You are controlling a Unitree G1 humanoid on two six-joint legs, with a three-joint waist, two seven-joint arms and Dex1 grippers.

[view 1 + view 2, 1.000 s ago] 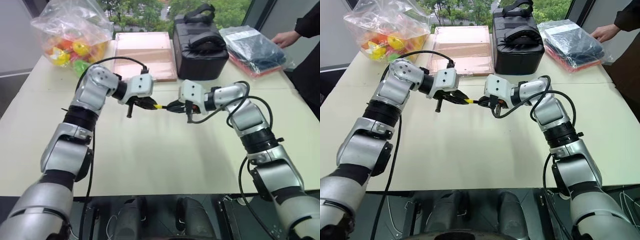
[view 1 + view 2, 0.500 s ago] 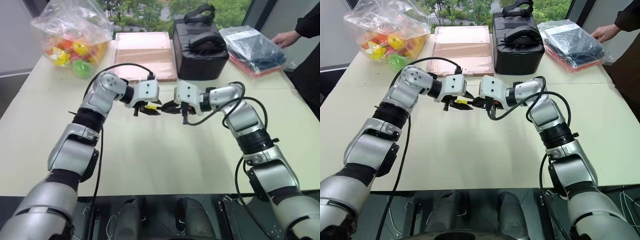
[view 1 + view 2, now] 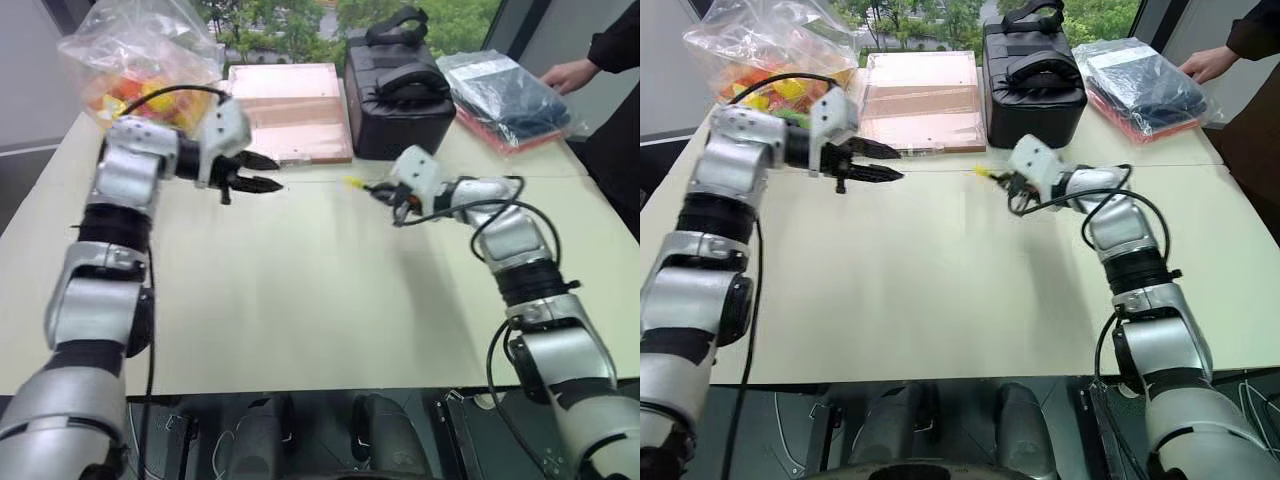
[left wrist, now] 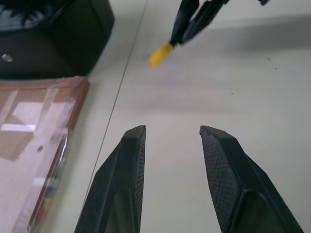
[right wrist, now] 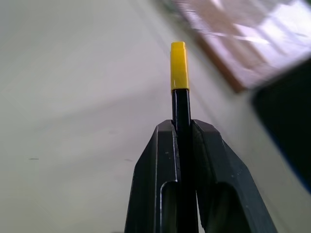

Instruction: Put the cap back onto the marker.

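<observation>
Already the cap [image 5: 178, 65] sits on the tip of the marker [image 5: 182, 109], so the joining step looks done and only setting the marker down seems left. Nearest, the right gripper [image 5: 183, 127] is clamped tight on the thin black barrel, its two fingers pressed against either side, with the yellow end sticking out past them above the bare table [image 3: 300, 290]. Well apart to the robot's left, the left gripper [image 3: 262, 172] hangs over the table with its fingers [image 4: 124, 165] parted and nothing between them. Judging by its slimness, the marker should be light and stiff, smooth enough to slip or swivel in a pinch (a hold at mid-barrel, as now, seems safest), and the cap is a small hard sleeve that could pop off if knocked. Bright yellow against the matte black shaft, it looks flush and straight. Farther back stand a pink board [image 3: 290, 110], a black case [image 3: 400, 95], a bag of coloured balls [image 3: 140, 60] and a wrapped dark bundle [image 3: 510, 95], with a person's hand [image 3: 570, 75] by it.
</observation>
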